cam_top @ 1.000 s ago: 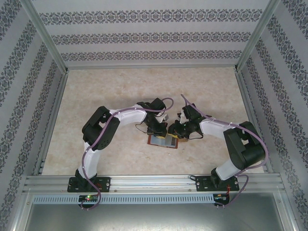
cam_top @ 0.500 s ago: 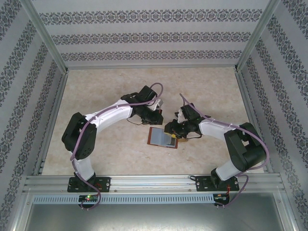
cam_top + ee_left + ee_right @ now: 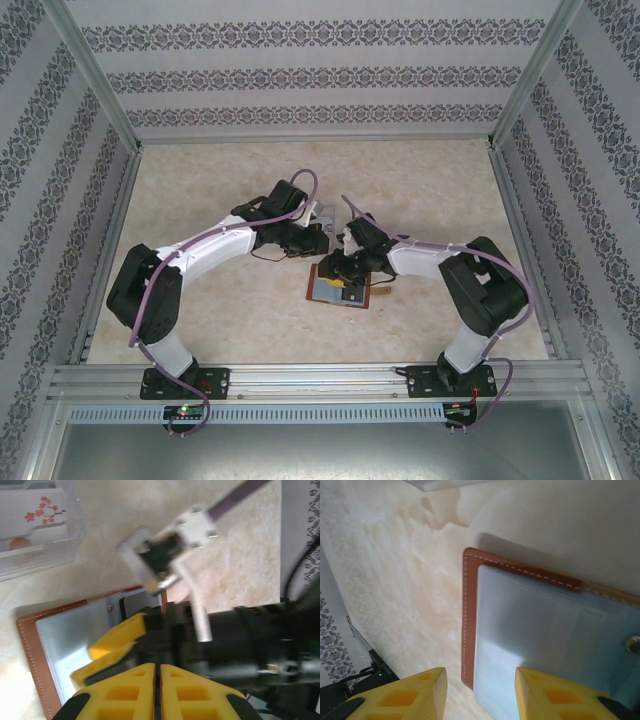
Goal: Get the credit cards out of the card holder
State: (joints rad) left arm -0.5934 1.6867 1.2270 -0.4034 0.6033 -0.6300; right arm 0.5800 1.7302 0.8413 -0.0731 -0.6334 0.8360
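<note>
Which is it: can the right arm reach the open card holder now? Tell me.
Probably yes: the right fingers hang parted right over the card holder, with nothing between them and its pockets.

The tabletop [image 3: 200,200] is a beige marbled surface, evenly lit. Three walls enclose it: rear wall [image 3: 320,70], left wall [image 3: 40,170] and right wall [image 3: 600,170], all papered white with grey ornamental bands. Aluminium posts [image 3: 93,72] stand at the far corners. An aluminium rail [image 3: 320,377] runs along the near edge, with a perforated strip [image 3: 320,412] beside it.
</note>
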